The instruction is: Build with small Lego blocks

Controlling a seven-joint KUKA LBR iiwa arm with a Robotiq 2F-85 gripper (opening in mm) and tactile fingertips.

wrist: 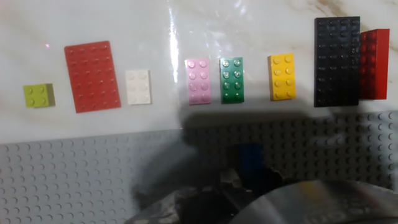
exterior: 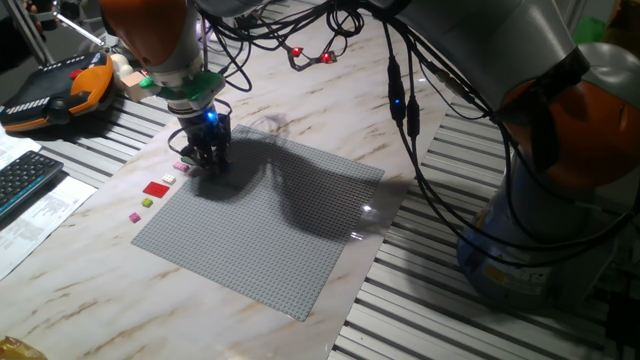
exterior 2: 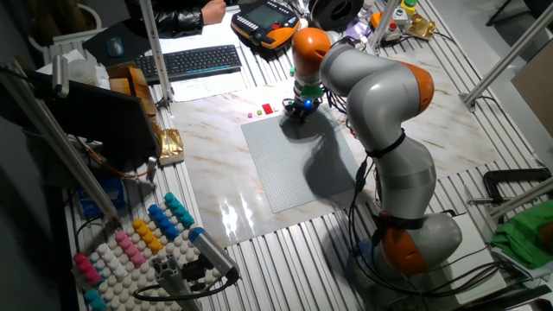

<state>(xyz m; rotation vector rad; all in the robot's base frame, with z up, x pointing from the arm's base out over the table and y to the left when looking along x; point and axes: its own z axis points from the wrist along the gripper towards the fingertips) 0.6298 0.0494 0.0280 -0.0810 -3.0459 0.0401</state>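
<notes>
My gripper (exterior: pixel 205 160) stands low over the far-left corner of the grey baseplate (exterior: pixel 270 230), also seen in the other fixed view (exterior 2: pixel 298 112). In the hand view a small blue brick (wrist: pixel 252 160) sits between the dark fingers, just above the baseplate (wrist: pixel 74 174); the gripper is part open around it. On the marble beyond the plate's edge lies a row of bricks: lime square (wrist: pixel 38 95), large red plate (wrist: pixel 92 76), white (wrist: pixel 138 86), pink (wrist: pixel 198 81), green (wrist: pixel 232 79), yellow (wrist: pixel 282 76), black (wrist: pixel 336 60), red (wrist: pixel 375 64). The red plate also shows in one fixed view (exterior: pixel 156 188).
A teach pendant (exterior: pixel 60 90) and a keyboard (exterior: pixel 20 180) lie left of the work area. Cables hang over the table behind the arm. A rack of coloured pegs (exterior 2: pixel 130 242) stands at the table's near corner in the other fixed view.
</notes>
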